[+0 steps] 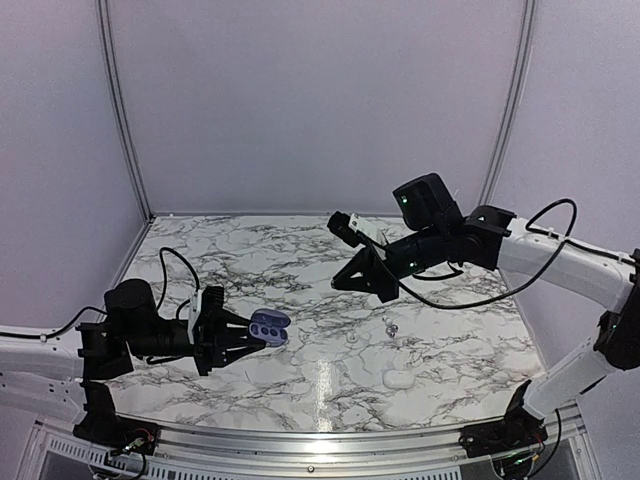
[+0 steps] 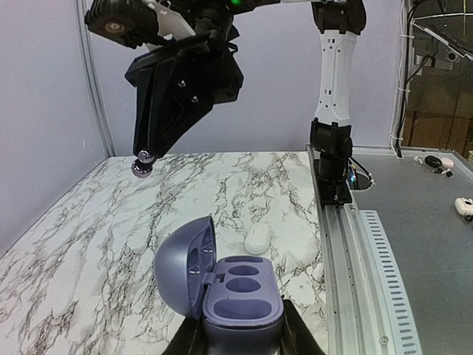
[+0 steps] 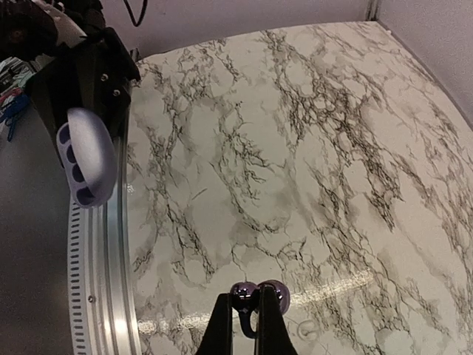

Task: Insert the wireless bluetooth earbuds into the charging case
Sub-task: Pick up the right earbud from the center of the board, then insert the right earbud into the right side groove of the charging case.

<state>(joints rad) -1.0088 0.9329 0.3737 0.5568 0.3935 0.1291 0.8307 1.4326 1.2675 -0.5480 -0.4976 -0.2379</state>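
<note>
My right gripper (image 3: 246, 299) is pinched tight on a dark, shiny earbud (image 3: 241, 293), which sits at my fingertips, up off the marble table (image 1: 250, 250). My left gripper (image 1: 250, 335) clamps narrowly on the base of the lavender charging case (image 2: 240, 296), held above the table's left side with its lid open and its wells showing. On the marble below my right arm lie a second bud (image 1: 392, 327) and a closed white case (image 1: 400, 379).

From high up and behind, we look down on the whole marble table (image 1: 300, 260). Our left wrist view sits close over the open purple case (image 2: 240, 292) and looks across at the right arm (image 2: 336, 74). Our right wrist view looks down past its fingers (image 3: 222, 329) and sees that case too.
</note>
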